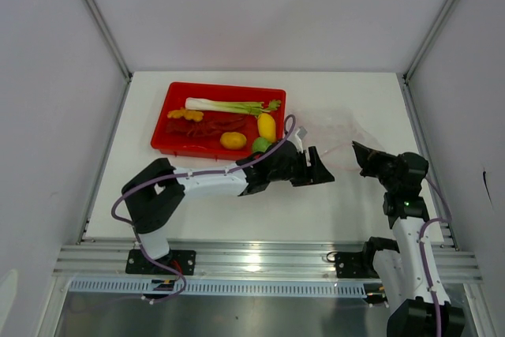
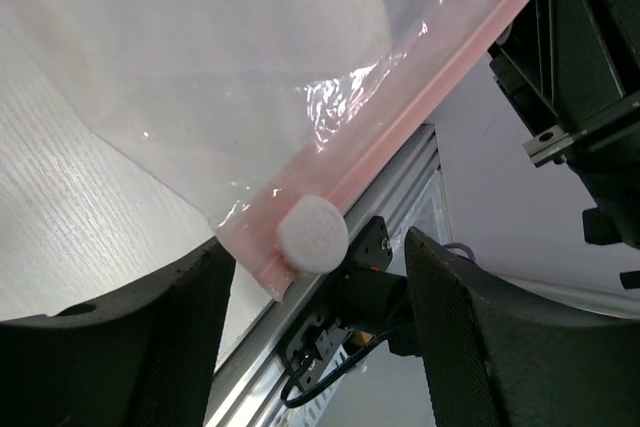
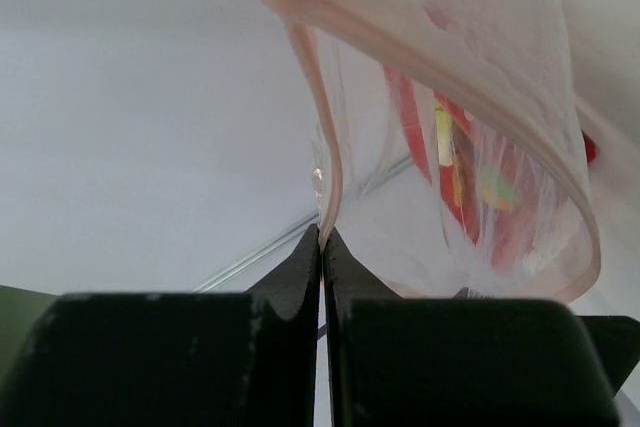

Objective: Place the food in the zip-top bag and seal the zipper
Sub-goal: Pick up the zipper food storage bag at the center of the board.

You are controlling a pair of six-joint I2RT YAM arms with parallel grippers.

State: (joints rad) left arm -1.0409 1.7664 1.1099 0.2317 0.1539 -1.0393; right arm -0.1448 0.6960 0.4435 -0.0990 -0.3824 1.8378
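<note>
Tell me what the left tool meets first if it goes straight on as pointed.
Most likely the white slider at the end of the zipper, which sits centred between the open left tool's fingers. How far ahead it lies is hard to judge.

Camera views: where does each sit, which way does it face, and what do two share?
Top external: above and behind, looking down at the white table, red plastic tray and clear crinkly zip-top bag; both arms show.
Left wrist: looks past the open left gripper at the bag's pinkish-red zipper strip.
Right wrist: looks along the shut right gripper pinching the bag's mouth.
Shared: both wrist views show the zipper strip.
</note>
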